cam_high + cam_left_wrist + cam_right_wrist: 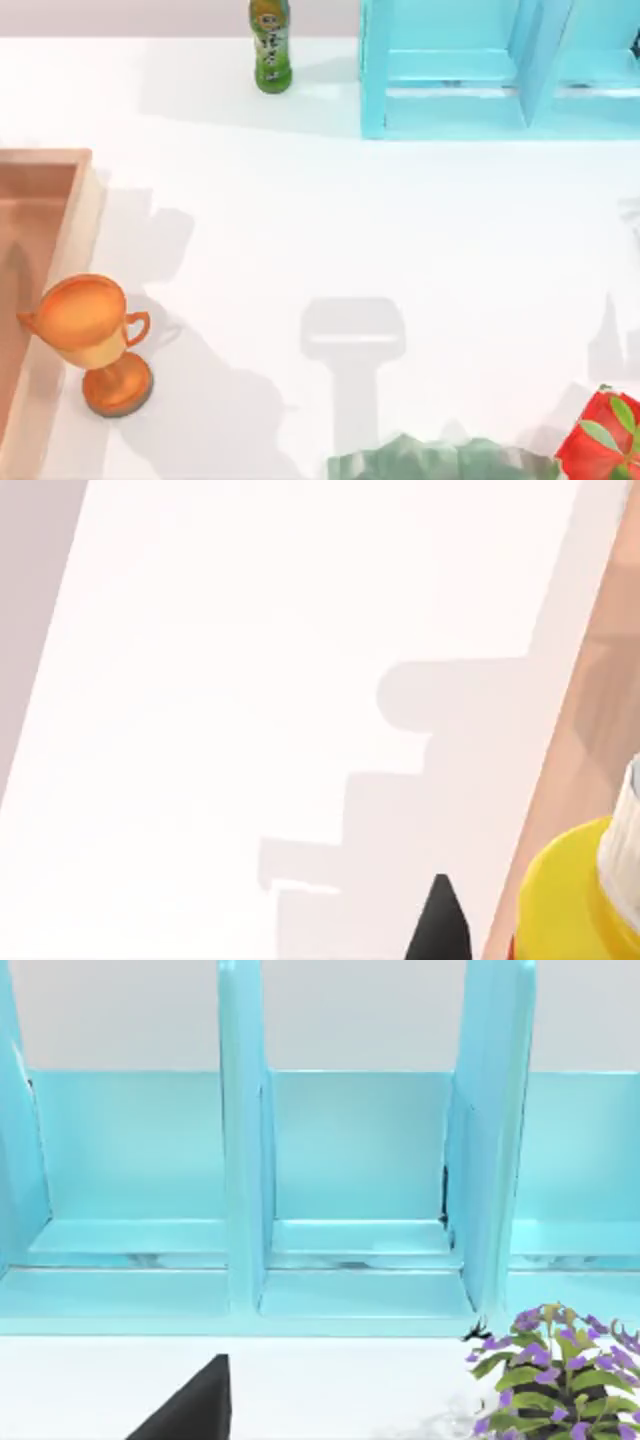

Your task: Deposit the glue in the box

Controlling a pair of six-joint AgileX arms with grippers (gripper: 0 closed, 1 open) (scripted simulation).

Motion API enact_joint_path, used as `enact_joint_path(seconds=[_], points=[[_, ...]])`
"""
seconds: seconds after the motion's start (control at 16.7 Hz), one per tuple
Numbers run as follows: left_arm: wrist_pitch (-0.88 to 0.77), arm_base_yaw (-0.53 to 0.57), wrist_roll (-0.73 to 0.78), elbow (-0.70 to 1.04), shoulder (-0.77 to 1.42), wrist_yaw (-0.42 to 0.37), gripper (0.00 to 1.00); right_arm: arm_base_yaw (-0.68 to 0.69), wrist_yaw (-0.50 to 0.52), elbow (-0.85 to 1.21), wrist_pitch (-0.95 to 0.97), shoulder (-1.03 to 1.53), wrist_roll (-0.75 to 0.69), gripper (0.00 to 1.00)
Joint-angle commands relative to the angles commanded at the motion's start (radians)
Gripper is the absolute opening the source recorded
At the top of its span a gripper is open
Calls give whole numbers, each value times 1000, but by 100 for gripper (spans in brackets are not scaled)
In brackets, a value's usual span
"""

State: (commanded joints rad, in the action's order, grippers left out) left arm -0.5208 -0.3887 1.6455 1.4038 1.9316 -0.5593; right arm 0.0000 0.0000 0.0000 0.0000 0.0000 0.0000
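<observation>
The glue (575,900) is a yellow bottle with a white nozzle base. It sits very close in the left wrist view, right beside one black fingertip (440,928) of my left gripper, which looks shut on it. Just past the glue runs the peach wooden rim of the box (600,710). In the top view the box (85,215) lies along the table's left edge. The right wrist view has one black fingertip (195,1405) of my right gripper, facing the cyan shelf.
An orange trophy cup (95,335) stands against the box's right rim. A green drink bottle (270,45) stands at the back, and the cyan shelf unit (480,70) at the back right. Green foliage (440,460) and a red flower (605,435) sit at the front right.
</observation>
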Motion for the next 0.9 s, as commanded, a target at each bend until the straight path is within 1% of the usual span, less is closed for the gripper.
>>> enact_joint_path(seconds=[0.24, 0.48, 0.6, 0.72, 0.9], points=[[-307, -231, 300, -62, 5, -290, 0, 0, 0, 0, 0, 0, 0, 100], [-576, -410, 511, -147, 41, -525, 0, 0, 0, 0, 0, 0, 0, 100], [-686, -475, 583, -189, 64, -616, 0, 0, 0, 0, 0, 0, 0, 100], [-774, -523, 636, -226, 87, -685, 0, 0, 0, 0, 0, 0, 0, 100], [-849, -560, 675, -260, 109, -742, 0, 0, 0, 0, 0, 0, 0, 100]])
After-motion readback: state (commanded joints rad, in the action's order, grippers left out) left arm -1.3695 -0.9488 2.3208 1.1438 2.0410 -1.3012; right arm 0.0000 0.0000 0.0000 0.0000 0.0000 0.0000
